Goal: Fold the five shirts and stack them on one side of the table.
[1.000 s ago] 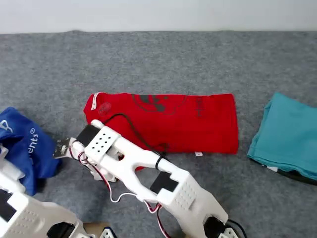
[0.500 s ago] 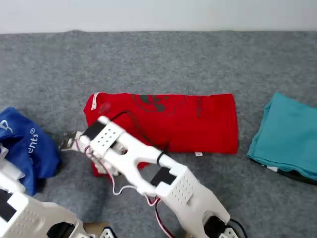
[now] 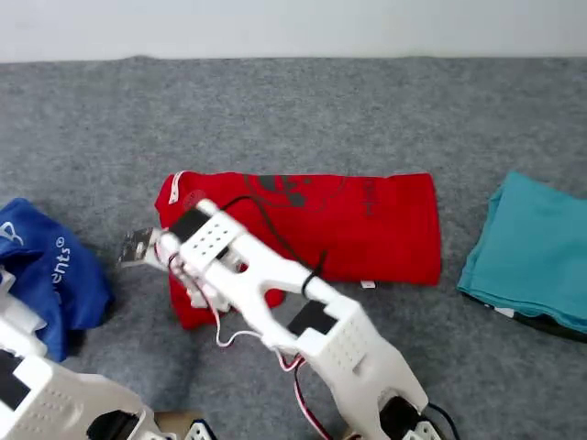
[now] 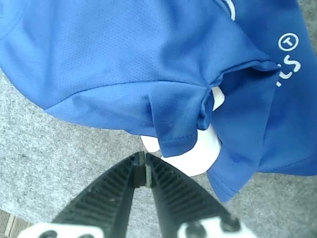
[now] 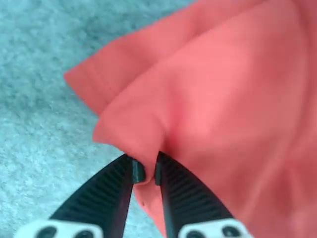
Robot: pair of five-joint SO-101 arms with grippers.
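My right jaws are nipped narrow on a soft fold of the red shirt (image 5: 233,99), the cloth bunched up between the ribbed black tips. From above, that shirt (image 3: 367,225) lies as one long folded rectangle in the middle of the frame, smooth knit with a dark print, and my right arm (image 3: 275,284) crosses its lower left corner.

My left jaws are pressed tip to tip just beside the hem of the blue shirt (image 4: 124,64). No cloth is caught in them. This shirt is a fine mesh, crumpled, with white print, and it sits at the left edge of the high view (image 3: 46,266). A white scrap (image 4: 198,153) pokes out under its hem.

A teal shirt (image 3: 532,247) lies folded flat at the right edge, with a dark layer (image 3: 550,323) under it, possibly another shirt.

So I count three shirts for sure: one red, one blue, one teal. All lie on the bench (image 3: 275,110), a grey, felt-like nap.
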